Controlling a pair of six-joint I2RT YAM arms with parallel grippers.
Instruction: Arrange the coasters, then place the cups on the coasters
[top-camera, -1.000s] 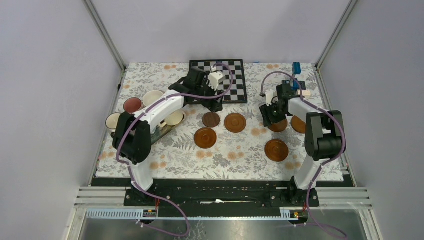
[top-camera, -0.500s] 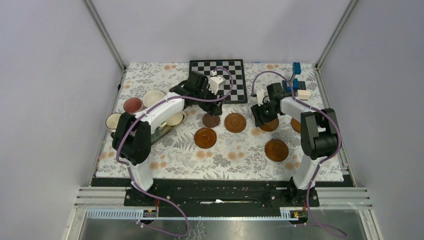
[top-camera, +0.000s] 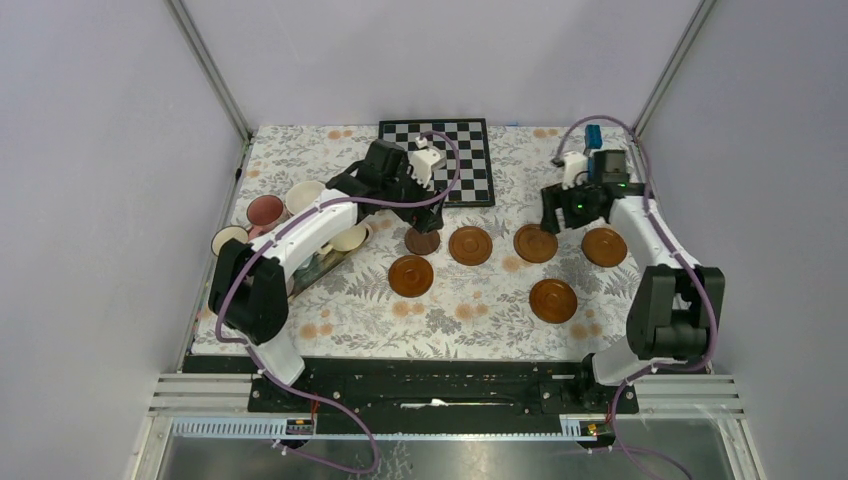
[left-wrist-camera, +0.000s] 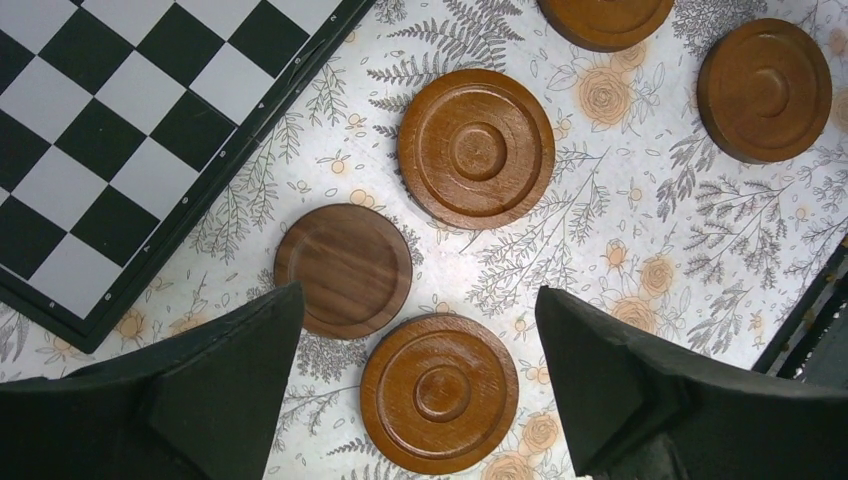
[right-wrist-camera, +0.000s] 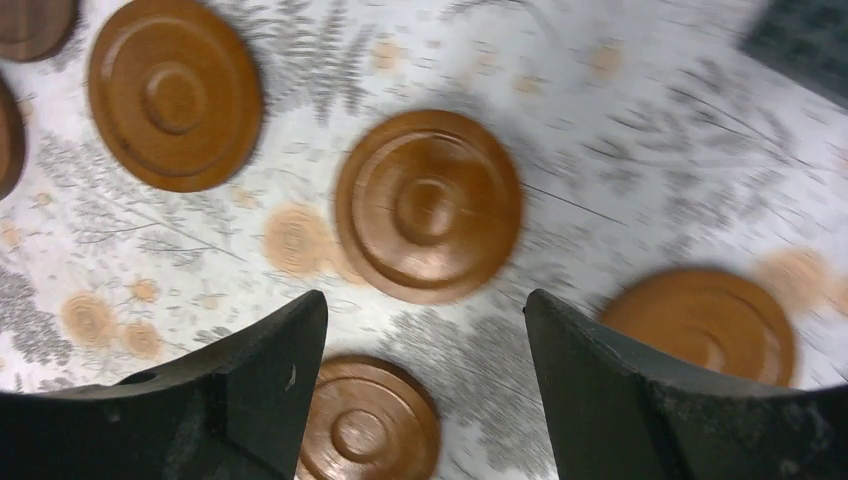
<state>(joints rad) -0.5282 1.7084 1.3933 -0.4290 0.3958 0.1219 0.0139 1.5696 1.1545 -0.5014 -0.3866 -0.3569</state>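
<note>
Six wooden coasters lie on the flowered cloth. The small dark coaster (top-camera: 422, 241) (left-wrist-camera: 343, 270), ringed coasters (top-camera: 470, 245) (top-camera: 535, 243) and another coaster (top-camera: 604, 246) form a row. Two more coasters (top-camera: 411, 275) (top-camera: 553, 300) sit nearer. My left gripper (top-camera: 420, 212) (left-wrist-camera: 420, 295) hovers open above the dark coaster and a ringed coaster (left-wrist-camera: 439, 393), holding nothing. My right gripper (top-camera: 556, 218) (right-wrist-camera: 425, 297) hangs open and empty above a coaster (right-wrist-camera: 428, 205). Cups, among them a dark red one (top-camera: 265, 210) and a cream one (top-camera: 305, 195), cluster at the left.
A chessboard (top-camera: 440, 160) (left-wrist-camera: 120, 130) lies at the back centre, just behind the left gripper. A metal tray (top-camera: 322, 266) sits by the cups under the left arm. A blue object (top-camera: 593, 134) stands at the back right corner. Frame posts bound the table.
The right arm slid a coaster left into the row, let go and swung back to the right. Both grippers opened wider. The left gripper stayed hovering above the dark coaster.
</note>
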